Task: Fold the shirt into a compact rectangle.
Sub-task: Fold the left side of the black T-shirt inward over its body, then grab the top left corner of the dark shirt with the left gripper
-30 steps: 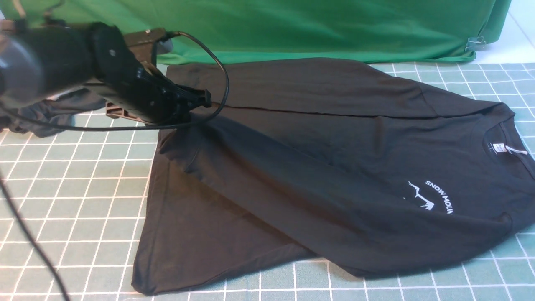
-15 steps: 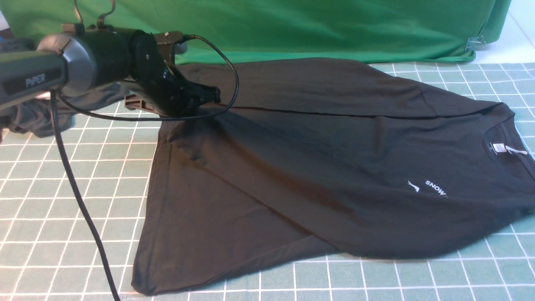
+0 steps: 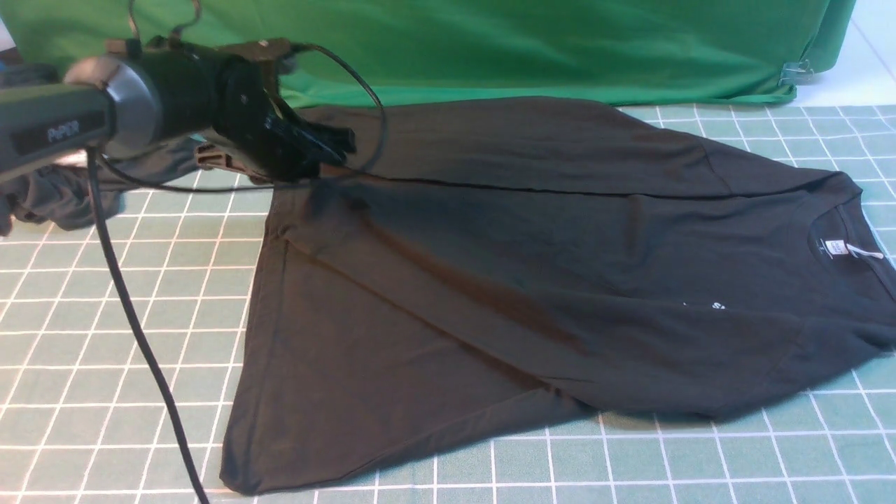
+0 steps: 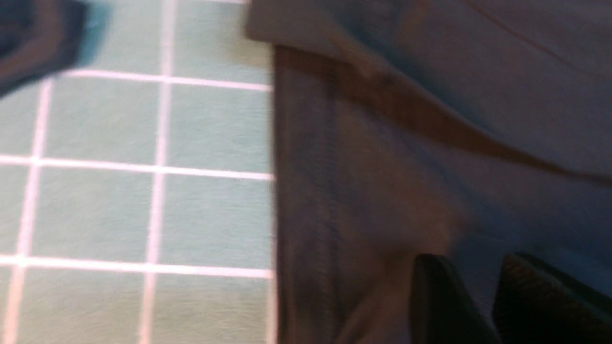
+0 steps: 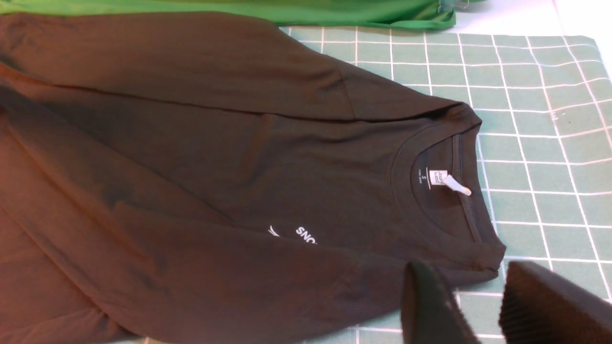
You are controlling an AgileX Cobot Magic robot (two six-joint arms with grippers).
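Green backdrop cloth [image 3: 490,49] is hanging across the back, and the grid-marked table [image 3: 105,315] is carrying the shirt [image 3: 490,280], which is sprawling black from the centre out to the right edge of the front view, its neck label [image 3: 834,247] at the far right.

Now look at the near flap. A second ago it was riding higher and the logo was reading "SNOW MOUN". Now it is lying flatter over the chest, and only a sliver of the white logo [image 3: 703,306] is peeking out past its edge.

Up in the upper left of the frame, the left gripper [image 3: 341,142] is hovering over the shirt's far hem corner, having drifted toward the back of the table. Its jaws are standing apart with no cloth between them.

The right gripper [image 5: 466,272] is showing only in its own wrist view, hanging over the shoulder beside the collar. Its jaws are parted and gripping nothing, with grid squares showing through the gap.

A grey garment [image 3: 56,199] is bunching at the left edge, behind the arm.
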